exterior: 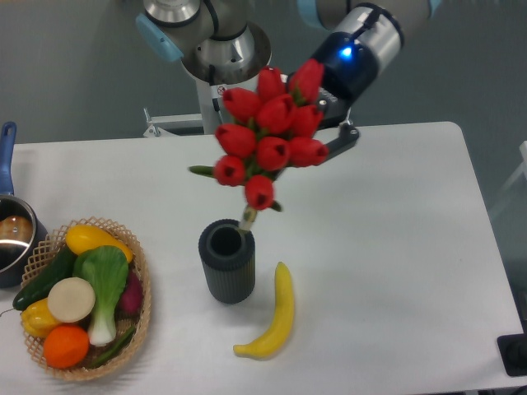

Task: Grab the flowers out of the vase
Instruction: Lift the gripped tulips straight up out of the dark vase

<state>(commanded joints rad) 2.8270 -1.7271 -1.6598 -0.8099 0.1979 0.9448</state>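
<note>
The flowers (pixel 272 136), a bunch of red tulip buds with green leaves, hang tilted in the air above the table's middle. Their pale stem end (pixel 247 218) sits right at the rim of the vase; I cannot tell whether it is still inside. The vase (pixel 226 262) is a short dark ribbed cylinder standing upright on the white table, its mouth open. My gripper (pixel 329 123) is behind the upper right of the bunch, mostly hidden by the buds. It is closed on the bunch, and one dark finger (pixel 346 141) shows at the right.
A banana (pixel 272 317) lies just right of the vase. A woven basket (pixel 142 325) of vegetables and fruit sits at the front left. A pot (pixel 12 239) with a blue handle is at the left edge. A dark object (pixel 515 354) sits at the front right corner.
</note>
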